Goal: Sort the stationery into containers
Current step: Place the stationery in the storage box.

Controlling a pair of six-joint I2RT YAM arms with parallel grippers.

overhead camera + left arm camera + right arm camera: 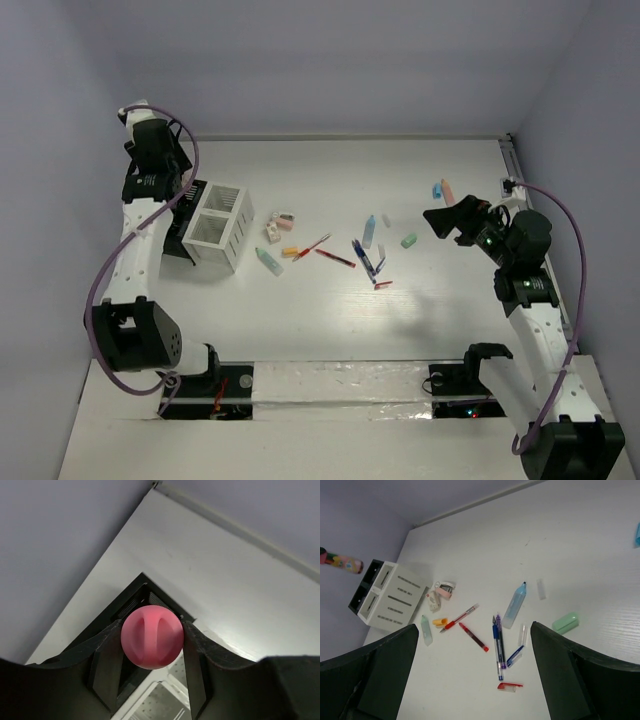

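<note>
My left gripper (152, 630) is shut on a stubby piece with a round pink top (151, 637), held just above the black slotted box (131, 601). The white slatted box (220, 228) adjoins it. My right gripper (445, 218) hangs open above the table, nothing between its fingers. Below it lie the loose stationery: two red pens (459, 618) (473, 636), a blue pen (496, 650), a pale blue marker (514, 605), a mint green eraser (565, 622) and an orange bit (440, 622).
A pale green stick (425, 630) and small pink-and-white pieces (445, 588) lie close to the white box (395, 602). Loose caps, red (510, 686) and clear (541, 588), sit among the pens. Pale blue and orange bits (441, 188) lie at the far right, by the wall.
</note>
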